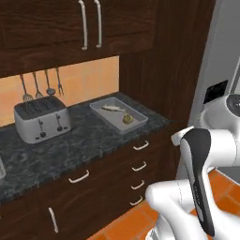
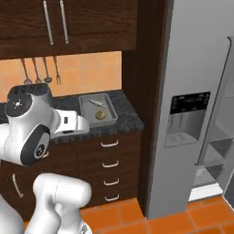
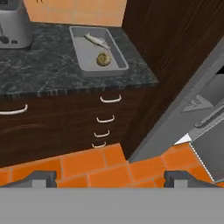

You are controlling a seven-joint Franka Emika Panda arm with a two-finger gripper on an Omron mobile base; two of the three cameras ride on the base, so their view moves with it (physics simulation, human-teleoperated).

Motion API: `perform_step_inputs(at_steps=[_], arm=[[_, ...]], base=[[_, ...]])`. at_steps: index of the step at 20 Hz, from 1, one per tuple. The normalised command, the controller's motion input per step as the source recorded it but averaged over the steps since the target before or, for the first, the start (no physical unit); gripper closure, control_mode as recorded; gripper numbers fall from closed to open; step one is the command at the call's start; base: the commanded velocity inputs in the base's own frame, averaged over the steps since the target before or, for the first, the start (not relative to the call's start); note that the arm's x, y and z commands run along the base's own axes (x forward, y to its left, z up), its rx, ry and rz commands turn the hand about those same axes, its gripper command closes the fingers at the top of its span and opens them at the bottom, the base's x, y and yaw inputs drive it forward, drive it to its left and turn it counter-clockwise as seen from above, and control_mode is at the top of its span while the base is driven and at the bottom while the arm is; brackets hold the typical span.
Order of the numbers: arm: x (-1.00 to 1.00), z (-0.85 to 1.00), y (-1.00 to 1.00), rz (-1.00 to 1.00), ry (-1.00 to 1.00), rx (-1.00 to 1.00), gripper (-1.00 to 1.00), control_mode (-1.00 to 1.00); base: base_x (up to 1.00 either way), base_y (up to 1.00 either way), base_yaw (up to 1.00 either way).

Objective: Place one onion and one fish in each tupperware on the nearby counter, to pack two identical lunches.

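Observation:
One grey tupperware (image 1: 140, 120) (image 2: 83, 108) (image 3: 82, 53) rests at the right end of the dark speckled counter (image 1: 79, 140) (image 3: 43, 70). Inside it lie a silver fish (image 1: 112, 108) (image 2: 95, 102) (image 3: 97, 40) toward the wall and a yellowish onion (image 1: 127, 118) (image 2: 99, 114) (image 3: 103, 59) nearer the front. In the hand view my gripper (image 3: 111, 179) is open, its fingertips (image 3: 41, 177) wide apart with nothing between them. It hangs out over the orange floor, well back from the counter and drawers, looking toward the tray.
A silver toaster (image 1: 41, 119) (image 3: 13, 26) stands left of the tray. Drawers with curved handles (image 3: 110, 99) sit under the counter. A tall wooden panel and a grey fridge (image 2: 192, 114) with an open door rise on the right. Orange tiled floor (image 3: 100, 166) lies below.

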Motion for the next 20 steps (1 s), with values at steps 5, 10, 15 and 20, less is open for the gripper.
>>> perform_step_inputs(at_steps=[5, 10, 15, 20], arm=[[0.0, 0.0, 0.0, 0.0, 0.0, 0.0, -1.0, 1.0], [0.0, 0.0, 0.0, 0.0, 0.0, 0.0, -1.0, 1.0], [0.0, 0.0, 0.0, 0.0, 0.0, 0.0, -1.0, 1.0], [0.0, 0.0, 0.0, 0.0, 0.0, 0.0, -1.0, 1.0]], base=[[0.29, -1.0, -0.37], [0.59, -1.0, -0.2], [0.8, -1.0, -0.01], [0.61, -0.96, 0.13]])
